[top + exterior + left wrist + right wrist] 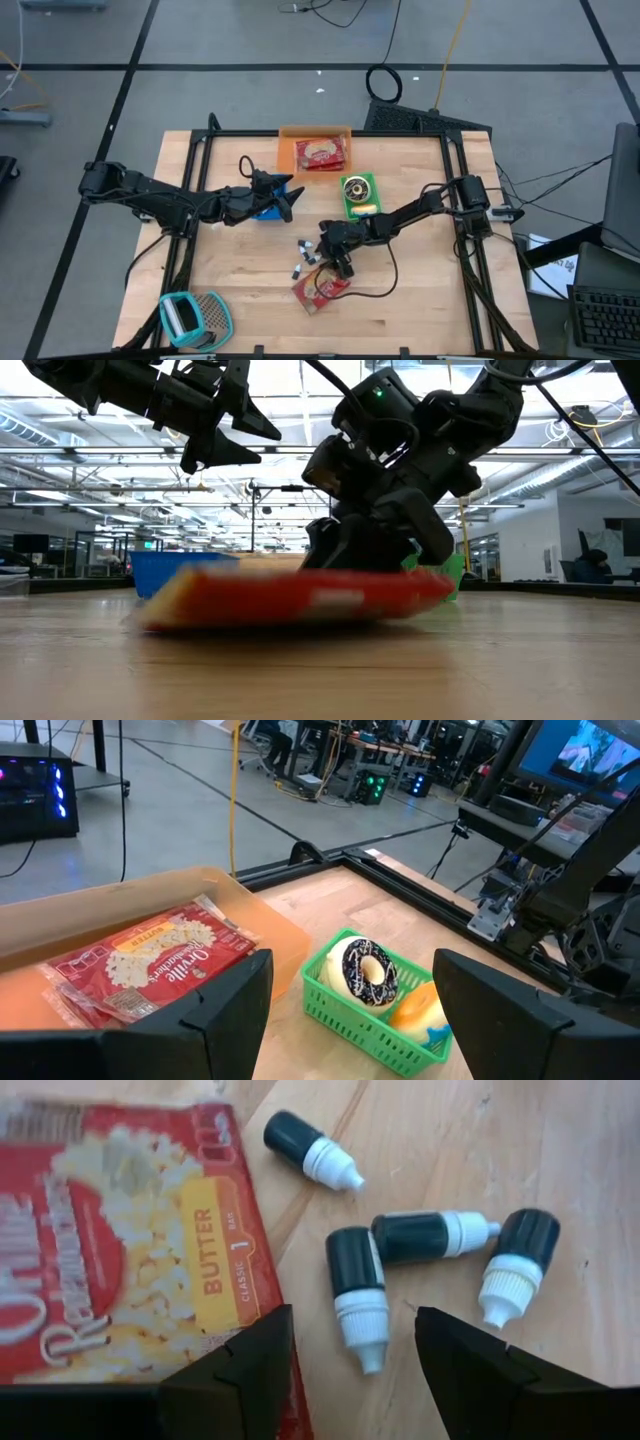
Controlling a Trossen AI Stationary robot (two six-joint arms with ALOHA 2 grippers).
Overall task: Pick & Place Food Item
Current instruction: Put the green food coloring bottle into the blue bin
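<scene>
We are seeing the right end effector point(338, 262) hovering low, fingers parted and empty, just beside the popcorn packet point(321, 290) lying flat on the bench point(420, 300), its long axis slanting. Left end effector point(285, 192) is waiting released, farther off. The right wrist view alone shows four small bottles point(357, 1285) beside the packet.

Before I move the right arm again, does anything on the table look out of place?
Yes. Four small dark bottles lie tipped on their sides, scattered on the bare wood beside the loose popcorn packet near the table's front. The right pincer hovers open just over them. Nothing looks spilled.
</scene>
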